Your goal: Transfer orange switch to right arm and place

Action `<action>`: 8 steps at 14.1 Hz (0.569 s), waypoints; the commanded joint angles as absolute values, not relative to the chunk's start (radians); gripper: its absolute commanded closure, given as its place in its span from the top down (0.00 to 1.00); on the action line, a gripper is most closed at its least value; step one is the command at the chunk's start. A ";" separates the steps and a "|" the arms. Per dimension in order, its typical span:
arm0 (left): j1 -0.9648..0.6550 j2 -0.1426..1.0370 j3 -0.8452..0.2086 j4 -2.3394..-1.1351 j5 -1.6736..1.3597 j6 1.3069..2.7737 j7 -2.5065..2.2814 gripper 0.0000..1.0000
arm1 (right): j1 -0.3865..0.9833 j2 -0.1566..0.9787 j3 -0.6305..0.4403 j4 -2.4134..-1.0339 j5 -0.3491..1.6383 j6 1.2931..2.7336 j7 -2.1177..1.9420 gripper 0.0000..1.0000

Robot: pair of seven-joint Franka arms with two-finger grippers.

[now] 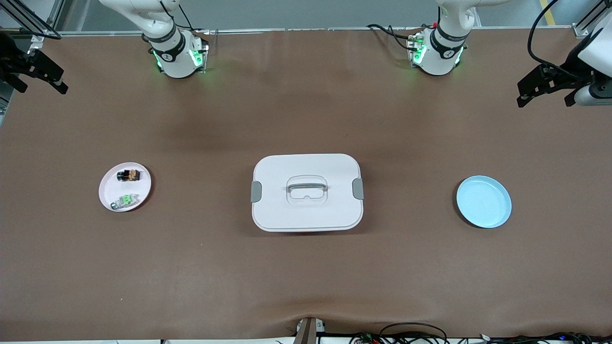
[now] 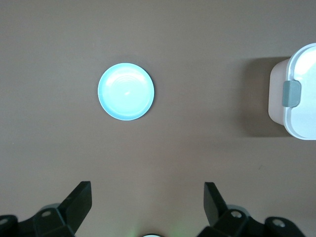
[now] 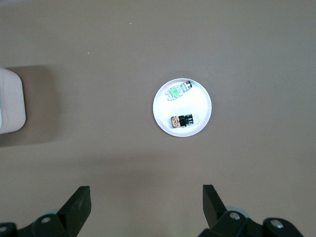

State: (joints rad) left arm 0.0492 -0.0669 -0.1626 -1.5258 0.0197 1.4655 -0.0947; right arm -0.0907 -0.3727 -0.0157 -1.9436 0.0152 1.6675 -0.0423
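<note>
right now you have the white lidded box (image 1: 307,192) sitting mid-table, so take everything from it. toward the right arm's end of the table from that box lies the white plate (image 1: 109,189), and on it the orange switch (image 1: 129,175) rests on the part of the plate farther from the front camera, with the green switch (image 1: 125,200) just beside it on the nearer part; the two are close but apart. toward the left arm's end of the table from the box lies the light blue plate (image 1: 484,201), with nothing on it.

your left gripper (image 1: 545,88) hangs up in the air over the table's edge at the left arm's end, well apart from the box, fingers spread wide and holding nothing (its wrist view looks straight down on the blue plate (image 2: 126,92), with a corner of the box (image 2: 296,94) at the frame edge). your right gripper (image 1: 36,71) hangs over the table's edge at the right arm's end, also spread wide and empty; its wrist view looks down on the white plate (image 3: 197,106) with the orange switch (image 3: 181,120) and green switch (image 3: 177,91) on it. the box's lid is on, grey latches at both ends, handle flat in the middle.
</note>
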 commanded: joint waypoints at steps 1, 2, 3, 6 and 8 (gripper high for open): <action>0.051 -0.063 -0.164 -1.516 0.005 1.463 -0.072 1.00 | -0.089 -0.357 -0.017 -1.916 0.008 1.649 -0.044 1.00; 0.051 -0.063 -0.164 -1.516 0.005 1.463 -0.074 1.00 | -0.089 -0.357 -0.017 -1.916 0.008 1.649 -0.046 1.00; 0.051 -0.063 -0.164 -1.514 0.006 1.463 -0.074 1.00 | -0.089 -0.357 -0.017 -1.916 0.008 1.649 -0.045 1.00; 0.052 -0.061 -0.164 -1.517 0.006 1.470 -0.072 1.00 | -0.089 -0.357 -0.017 -1.916 0.008 1.651 -0.044 1.00; 0.052 -0.061 -0.164 -1.517 0.006 1.470 -0.072 1.00 | -0.089 -0.357 -0.017 -1.916 0.008 1.649 -0.044 1.00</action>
State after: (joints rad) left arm 0.0488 -0.0635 -0.1635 -1.5258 0.0196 1.4678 -0.0946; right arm -0.0907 -0.3724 -0.0157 -1.9436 0.0152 1.6673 -0.0423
